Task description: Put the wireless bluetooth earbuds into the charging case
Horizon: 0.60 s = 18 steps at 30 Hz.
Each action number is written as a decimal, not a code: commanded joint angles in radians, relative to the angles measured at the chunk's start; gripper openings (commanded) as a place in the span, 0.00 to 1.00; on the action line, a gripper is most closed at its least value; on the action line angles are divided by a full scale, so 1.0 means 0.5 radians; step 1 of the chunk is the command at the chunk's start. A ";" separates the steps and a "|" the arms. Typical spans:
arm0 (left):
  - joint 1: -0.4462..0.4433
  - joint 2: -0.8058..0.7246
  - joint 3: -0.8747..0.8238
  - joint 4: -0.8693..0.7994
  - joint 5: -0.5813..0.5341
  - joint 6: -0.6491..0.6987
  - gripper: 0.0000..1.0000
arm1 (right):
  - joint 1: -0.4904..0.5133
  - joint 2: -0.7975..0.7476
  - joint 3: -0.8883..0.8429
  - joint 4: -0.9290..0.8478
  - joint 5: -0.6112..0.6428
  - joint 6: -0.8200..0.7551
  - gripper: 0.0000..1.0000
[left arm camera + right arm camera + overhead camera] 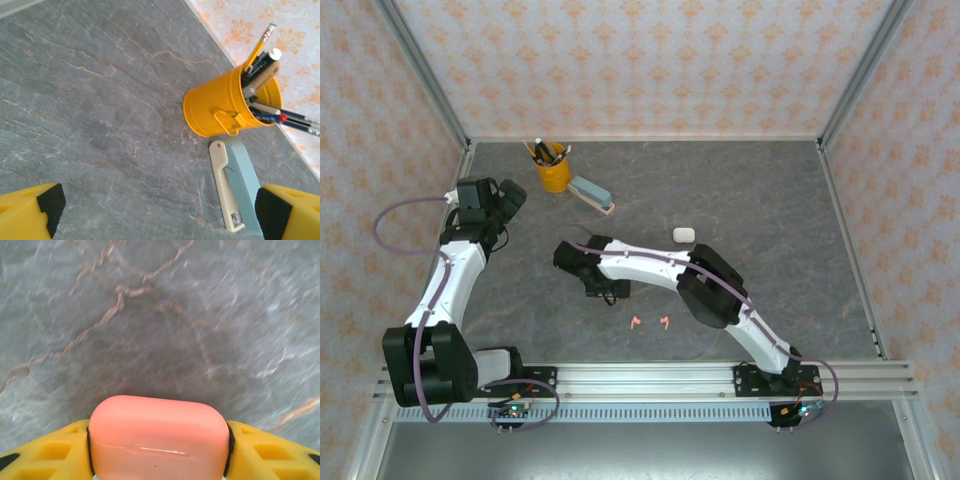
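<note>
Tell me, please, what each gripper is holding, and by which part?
The right gripper clamps the pink case by its two opposite ends. The left gripper is open and holds nothing.

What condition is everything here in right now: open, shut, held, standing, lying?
left tool: open, empty
right tool: gripping pink case
pink case: lid shut, held
white case: looks shut, on table
pink earbuds: loose on table, outside any case
yellow cup: upright, full of pens
stapler: closed, lying flat
</note>
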 commanded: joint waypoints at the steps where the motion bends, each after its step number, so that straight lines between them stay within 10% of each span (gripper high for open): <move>1: -0.046 -0.084 -0.080 0.017 0.104 0.029 1.00 | -0.056 -0.093 -0.056 -0.003 0.039 -0.272 0.55; 18: -0.360 -0.423 -0.334 -0.051 0.134 0.005 1.00 | -0.338 -0.116 -0.252 0.076 -0.167 -0.673 0.56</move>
